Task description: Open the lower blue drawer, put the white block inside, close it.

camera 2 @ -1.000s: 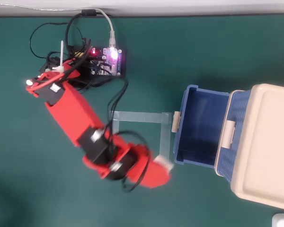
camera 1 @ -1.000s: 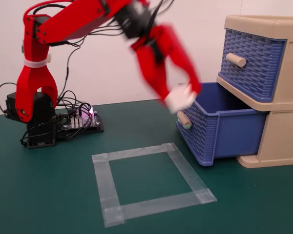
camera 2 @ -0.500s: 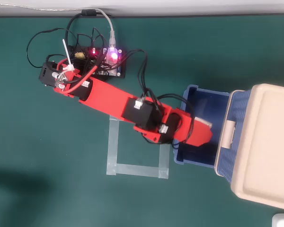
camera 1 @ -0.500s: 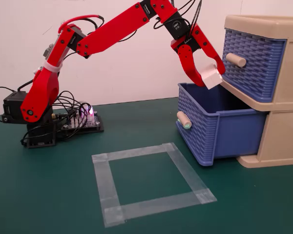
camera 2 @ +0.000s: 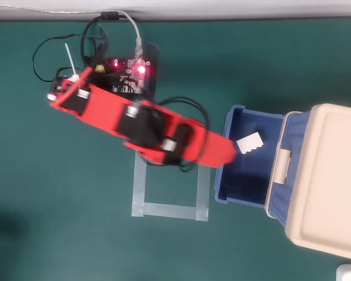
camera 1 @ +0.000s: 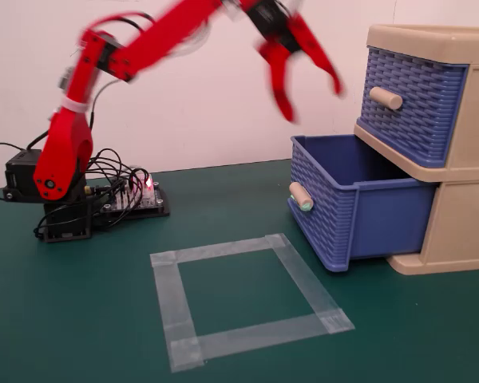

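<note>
- The red arm point(camera 1: 72, 136) is a jointed plastic body on a dark base at the left of the green tabletop point(camera 1: 80, 319); a square of pale tape point(camera 1: 247, 299) lies flat in front of it
- The jaws point(camera 1: 311, 100) are spread wide and hold nothing; they hang, blurred, high above the front edge of the lower blue drawer point(camera 1: 359, 203)
- This drawer is pulled out of the beige cabinet point(camera 1: 463, 215), with woven-look walls; its round handle point(camera 1: 301, 196), tipped teal-green, lies below the jaws, with its long axis across the drawer front; I judge that closing needs a push there, toward the cabinet
- The white block point(camera 2: 250, 143), small with a toothed edge, lies inside the drawer in the overhead view, just right of the jaws
</note>
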Action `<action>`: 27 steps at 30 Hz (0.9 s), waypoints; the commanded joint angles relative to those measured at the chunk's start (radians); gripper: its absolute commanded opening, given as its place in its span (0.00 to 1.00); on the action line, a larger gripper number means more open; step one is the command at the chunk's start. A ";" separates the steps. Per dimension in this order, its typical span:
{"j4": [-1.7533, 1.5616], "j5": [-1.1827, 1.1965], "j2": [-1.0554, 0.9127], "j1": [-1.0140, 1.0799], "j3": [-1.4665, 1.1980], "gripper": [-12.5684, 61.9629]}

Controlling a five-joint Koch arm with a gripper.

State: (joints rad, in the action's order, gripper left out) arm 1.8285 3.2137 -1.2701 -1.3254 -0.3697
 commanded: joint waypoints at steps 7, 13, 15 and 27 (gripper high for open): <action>0.152 -0.158 0.058 0.037 -0.245 0.62; 0.023 -0.169 0.239 0.049 -0.181 0.62; -0.074 -0.169 0.301 0.044 -0.106 0.62; -0.592 -0.219 0.681 -0.066 0.321 0.62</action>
State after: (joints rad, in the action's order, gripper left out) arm 1.4021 3.0143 -0.5768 -1.3576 -0.0844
